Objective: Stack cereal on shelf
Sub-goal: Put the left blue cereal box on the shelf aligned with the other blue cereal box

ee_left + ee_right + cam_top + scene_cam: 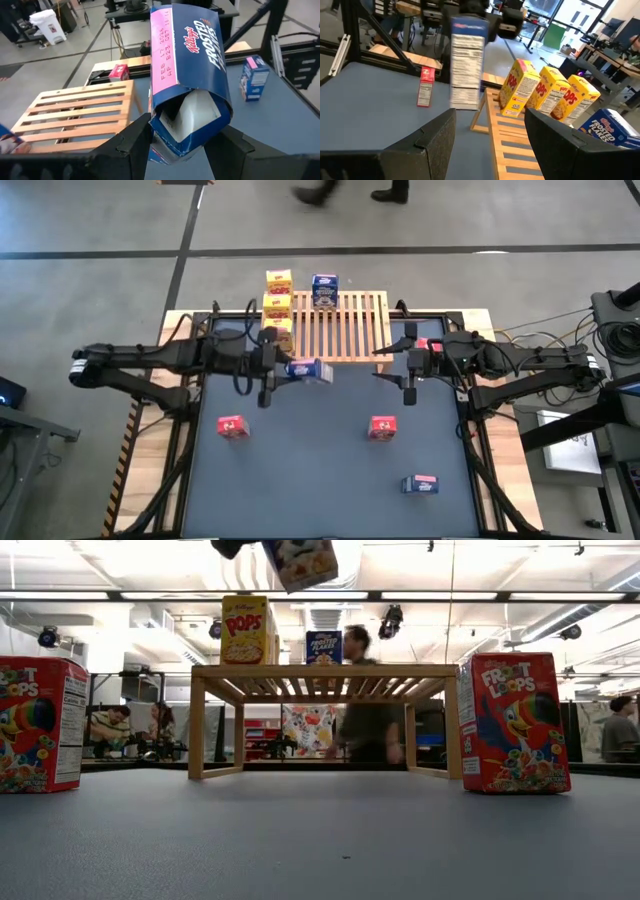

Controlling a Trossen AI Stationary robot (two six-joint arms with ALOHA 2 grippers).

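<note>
Left pincer [185, 142] grips one blue box [189, 75] — right pincer [490, 130] open; three yellow boxes [547, 95], seemingly, on shelf [335, 330].

Three yellow boxes [547, 95] stand on the rack [512, 145]; a blue box [466, 65] hangs above the table [370, 105].

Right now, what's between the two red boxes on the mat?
Nothing: in the high view the dark mat is bare between the left red box and the right red box.
</note>
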